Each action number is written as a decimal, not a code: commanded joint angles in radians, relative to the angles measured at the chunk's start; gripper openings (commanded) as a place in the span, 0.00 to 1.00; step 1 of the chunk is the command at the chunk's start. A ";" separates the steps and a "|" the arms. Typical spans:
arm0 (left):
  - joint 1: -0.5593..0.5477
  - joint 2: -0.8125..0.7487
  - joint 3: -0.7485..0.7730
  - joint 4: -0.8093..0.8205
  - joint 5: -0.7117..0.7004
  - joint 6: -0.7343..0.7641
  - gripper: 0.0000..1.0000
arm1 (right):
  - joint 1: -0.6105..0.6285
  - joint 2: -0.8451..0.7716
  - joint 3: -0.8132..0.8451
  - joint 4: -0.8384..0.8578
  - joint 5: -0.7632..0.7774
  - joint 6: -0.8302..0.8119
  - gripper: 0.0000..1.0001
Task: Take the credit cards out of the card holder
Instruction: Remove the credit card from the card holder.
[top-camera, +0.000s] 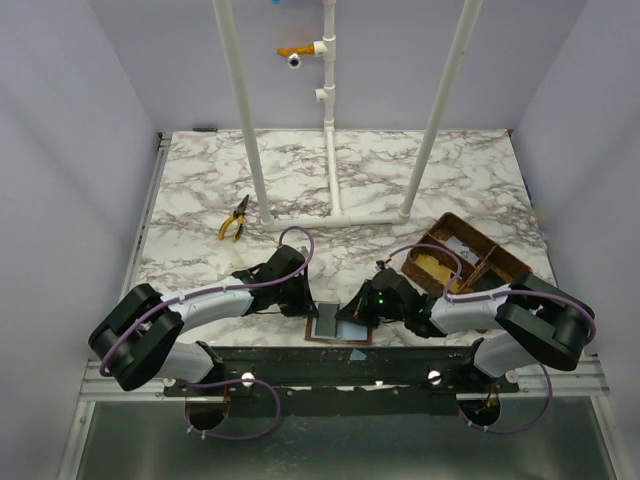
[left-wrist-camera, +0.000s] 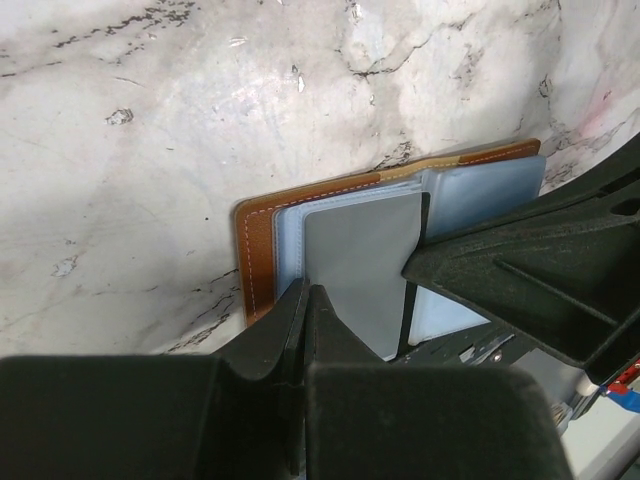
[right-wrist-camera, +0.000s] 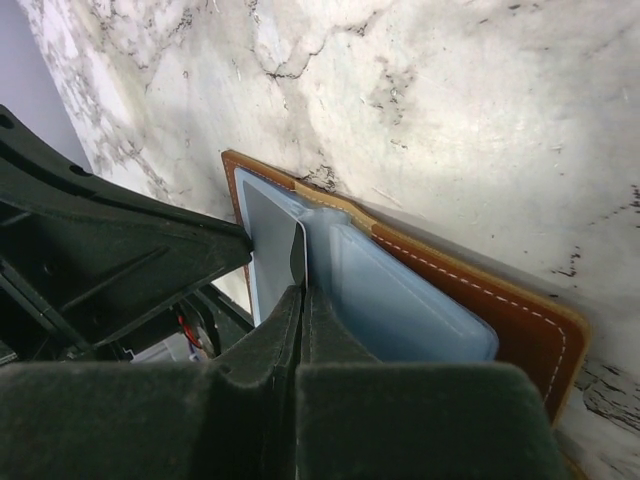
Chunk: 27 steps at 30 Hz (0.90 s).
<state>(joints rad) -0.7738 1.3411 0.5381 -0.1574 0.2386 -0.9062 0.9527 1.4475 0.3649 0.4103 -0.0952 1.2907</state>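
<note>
A white marble-patterned table (top-camera: 200, 190) with grey veins fills the middle of the top view. Yellow-handled pliers (top-camera: 235, 219) lie left of centre, and just to their right stands the base of a white pipe frame (top-camera: 335, 214). A brown woven divided basket (top-camera: 512, 262) sits at the right, and the open brown card holder (top-camera: 330, 325) lies flat at the lower centre, by the table's near edge.

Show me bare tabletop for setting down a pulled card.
Free: marble between the pliers and the table's left edge; the strip between the white pipe frame and the card holder; everything behind the frame. Crowded: near edge, left claw and right claw on the card holder; basket at right.
</note>
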 joint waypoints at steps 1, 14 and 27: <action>-0.002 0.024 -0.031 -0.089 -0.069 -0.011 0.00 | -0.017 -0.014 -0.031 0.036 -0.008 0.004 0.01; 0.002 0.035 -0.020 -0.110 -0.091 -0.014 0.00 | -0.048 -0.147 -0.057 -0.109 0.042 -0.043 0.00; 0.004 0.024 0.004 -0.121 -0.090 -0.006 0.00 | -0.062 -0.273 -0.045 -0.263 0.082 -0.081 0.01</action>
<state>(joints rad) -0.7723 1.3449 0.5480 -0.1810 0.2169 -0.9360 0.9005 1.2083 0.3195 0.2256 -0.0597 1.2369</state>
